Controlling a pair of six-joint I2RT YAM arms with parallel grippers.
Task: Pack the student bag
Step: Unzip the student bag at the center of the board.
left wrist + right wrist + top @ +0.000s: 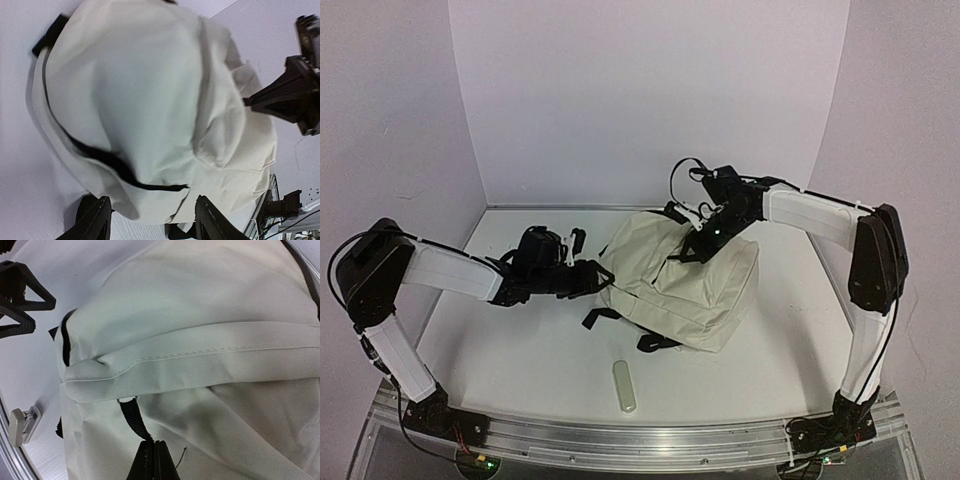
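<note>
In the top view the student bag (690, 290) lies on the white table (520, 350) at the middle of the frame, a little to the right, with its black straps spilling out at its lower left. The left gripper (592, 278) is at the left edge of the bag and the right gripper (704, 238) sits on its upper part. A small pale oblong thing (625, 386) lies alone near the bottom of the frame, well apart from the bag; I cannot tell what it is. In the left wrist view the cream fabric fills the middle of the frame. A black zipper (110, 160) runs across its lower left, and the two fingers (95, 222) stand wide apart at the bottom edge, with a fold of the bag just above the gap, so this gripper is open and holds nothing. In the right wrist view the jaws are pressed together at the bottom centre on a black webbing tab (132, 417) that comes out from under a cream band of the bag. I judge that the step is to open or hold open the bag. To do it well, the right gripper should pull the tab steadily along the zipper line. The left gripper should close on a thick fold close to the zipper, not on the loose skin, so that the bag does not slide on the table.
</note>
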